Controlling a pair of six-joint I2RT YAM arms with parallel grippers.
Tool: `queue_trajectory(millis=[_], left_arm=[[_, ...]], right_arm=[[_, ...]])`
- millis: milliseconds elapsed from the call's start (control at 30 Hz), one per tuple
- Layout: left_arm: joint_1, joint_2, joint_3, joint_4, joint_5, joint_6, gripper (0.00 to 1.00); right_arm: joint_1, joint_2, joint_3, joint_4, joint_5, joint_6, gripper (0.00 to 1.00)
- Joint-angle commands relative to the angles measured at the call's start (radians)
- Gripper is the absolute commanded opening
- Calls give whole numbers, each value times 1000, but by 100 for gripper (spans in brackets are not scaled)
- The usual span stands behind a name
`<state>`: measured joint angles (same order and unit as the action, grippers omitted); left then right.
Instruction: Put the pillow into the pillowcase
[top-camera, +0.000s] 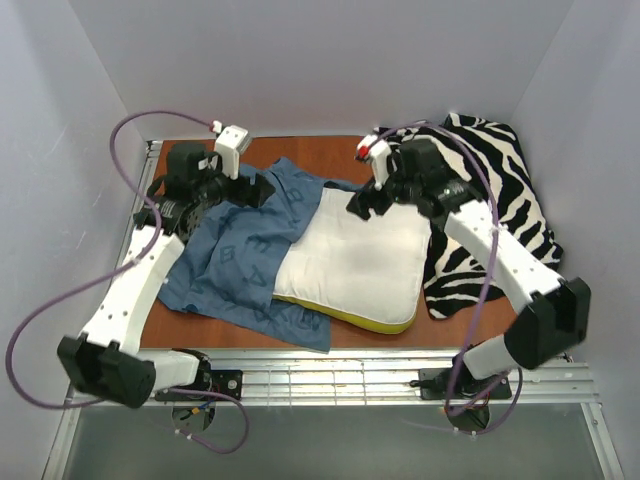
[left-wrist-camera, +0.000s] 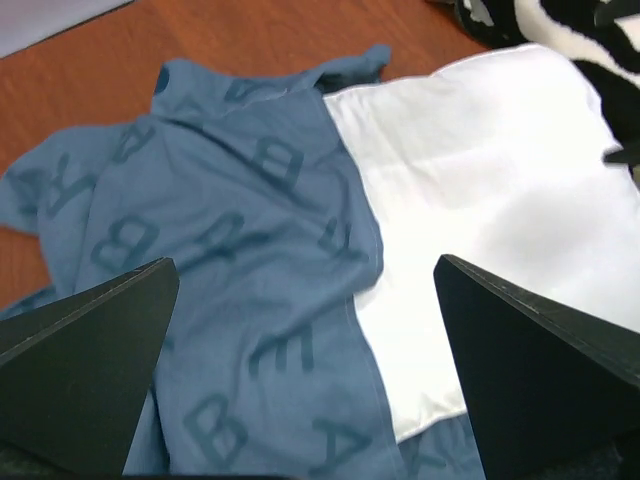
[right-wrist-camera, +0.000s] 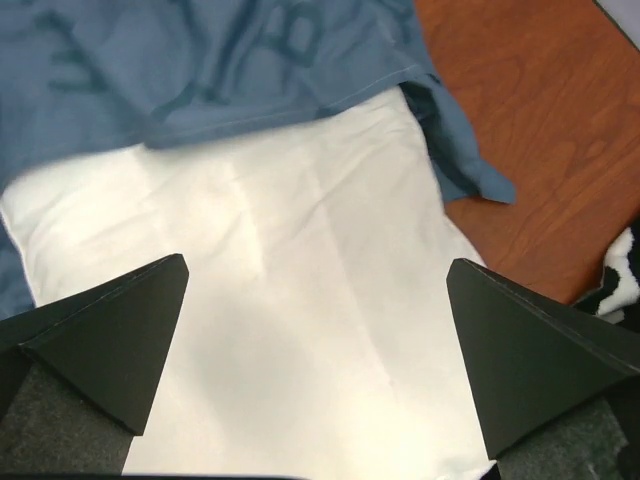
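The pillow (top-camera: 355, 265) is lying mid-table, its left edge under the rumpled pillowcase (top-camera: 235, 255). A zebra-striped cloth (top-camera: 500, 190) is crowding the pillow's right side. Both grippers are hanging spread wide, holding nothing: left gripper (left-wrist-camera: 305, 265) over the pillow's left edge, right gripper (right-wrist-camera: 318, 262) over its far end.

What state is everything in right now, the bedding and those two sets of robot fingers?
pillow: lying flat, mostly uncovered, one end under the pillowcase's edge.
pillowcase: rumpled and spread out, overlapping the pillow's end.
zebra-striped cloth: bunched up at the far right.
left fingers: open, holding nothing, above the pillowcase.
right fingers: open, holding nothing, above the pillow.
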<state>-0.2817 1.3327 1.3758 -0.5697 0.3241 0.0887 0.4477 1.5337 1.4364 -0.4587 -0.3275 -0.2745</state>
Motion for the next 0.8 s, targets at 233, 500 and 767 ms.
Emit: queue_trajectory(millis=[233, 500, 767], left_arm=[[13, -181, -261, -183, -83, 105, 98], [16, -185, -148, -361, -57, 37, 98], [15, -374, -302, -407, -80, 171, 98]], right_arm=[[379, -195, -478, 55, 362, -107, 99], [520, 46, -427, 172, 501, -68, 99], [556, 23, -380, 120, 349, -34, 99]])
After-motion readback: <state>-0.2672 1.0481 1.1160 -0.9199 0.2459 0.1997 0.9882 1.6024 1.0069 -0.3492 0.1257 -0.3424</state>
